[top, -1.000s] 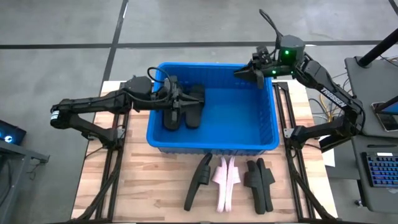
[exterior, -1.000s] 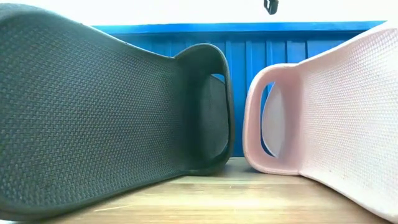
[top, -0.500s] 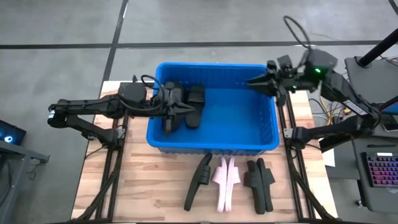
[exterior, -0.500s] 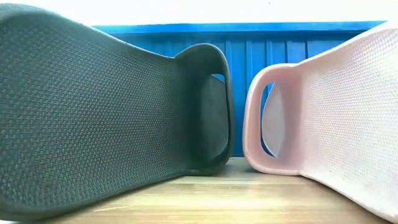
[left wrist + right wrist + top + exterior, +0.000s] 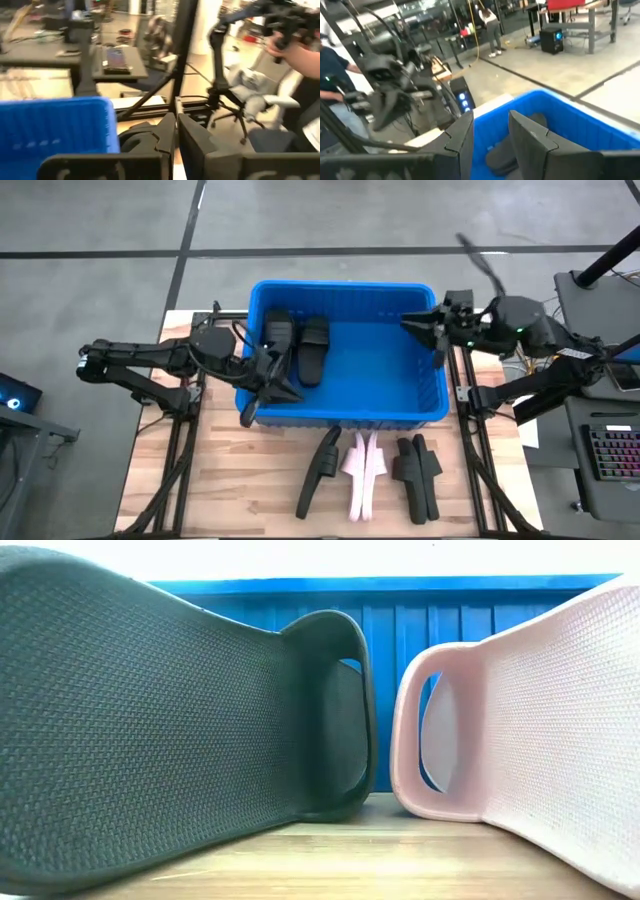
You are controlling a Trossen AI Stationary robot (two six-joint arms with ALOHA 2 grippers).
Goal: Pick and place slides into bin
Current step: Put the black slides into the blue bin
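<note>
Two claws at the bin's (image 5: 345, 413) rims: left claw (image 5: 262, 402) pressed together, right claw (image 5: 422, 333) slightly spread, both empty.

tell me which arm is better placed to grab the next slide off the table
Left, probably. The left gripper, shut and empty, hangs at the bin's front left corner, nearer the slides on the table. The right gripper is by the bin's far right rim.
</note>
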